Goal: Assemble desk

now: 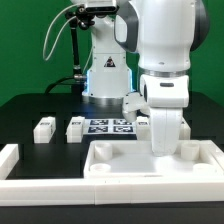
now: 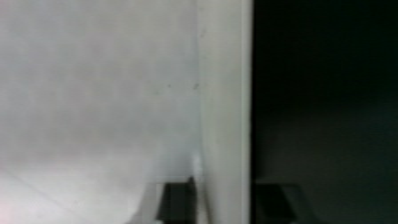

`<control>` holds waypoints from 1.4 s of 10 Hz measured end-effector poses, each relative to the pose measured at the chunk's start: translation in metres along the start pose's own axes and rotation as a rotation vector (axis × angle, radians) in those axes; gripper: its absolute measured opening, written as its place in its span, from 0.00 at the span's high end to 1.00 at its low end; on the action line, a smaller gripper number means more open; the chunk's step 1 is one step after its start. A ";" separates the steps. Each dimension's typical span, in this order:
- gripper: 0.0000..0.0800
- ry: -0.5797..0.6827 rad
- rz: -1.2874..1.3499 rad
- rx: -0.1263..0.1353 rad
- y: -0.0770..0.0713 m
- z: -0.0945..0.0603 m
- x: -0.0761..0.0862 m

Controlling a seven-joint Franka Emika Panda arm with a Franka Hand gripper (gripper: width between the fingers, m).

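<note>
At the exterior view's left, a long white border rail (image 1: 9, 156) with squared, blocky edges lies on the black matte bench (image 1: 30, 108). Next come two small white block legs (image 1: 44, 128) (image 1: 75, 128), each of smooth plastic with black-and-white square tags on its faces, standing apart from each other. Just beside them lies the marker board (image 1: 108, 126), thin and flat, printed with several tags.

The desk top (image 1: 125, 157) sits at the front of the bench, from the middle toward the exterior view's right. It is a wide, shallow white tray with a raised rim and a smooth, faintly glossy surface. The glossy white arm (image 1: 165, 60) comes down over its right half.

In the wrist view, the claw (image 2: 226, 200) straddles a thin upright white wall of the desk top (image 2: 222, 90). A pale flat surface spreads on one side of it and darkness on the other. The dark fingers (image 2: 178, 201) stand close on either side of the wall, only narrowly parted. Whether they press on it cannot be told.
</note>
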State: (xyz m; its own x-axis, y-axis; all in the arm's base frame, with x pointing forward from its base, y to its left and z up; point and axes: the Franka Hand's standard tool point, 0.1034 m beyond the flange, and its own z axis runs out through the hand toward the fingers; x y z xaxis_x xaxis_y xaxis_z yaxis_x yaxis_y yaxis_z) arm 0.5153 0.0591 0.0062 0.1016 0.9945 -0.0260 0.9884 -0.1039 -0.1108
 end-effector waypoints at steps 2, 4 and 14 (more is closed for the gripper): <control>0.42 0.001 0.000 -0.005 0.001 -0.002 0.000; 0.25 0.002 0.000 -0.009 0.002 -0.003 0.000; 0.19 -0.010 0.132 -0.033 -0.005 -0.031 0.004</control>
State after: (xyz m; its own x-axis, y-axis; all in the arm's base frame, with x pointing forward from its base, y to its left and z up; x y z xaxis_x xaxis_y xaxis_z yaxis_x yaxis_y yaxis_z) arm 0.5148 0.0640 0.0378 0.2302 0.9719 -0.0481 0.9697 -0.2333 -0.0730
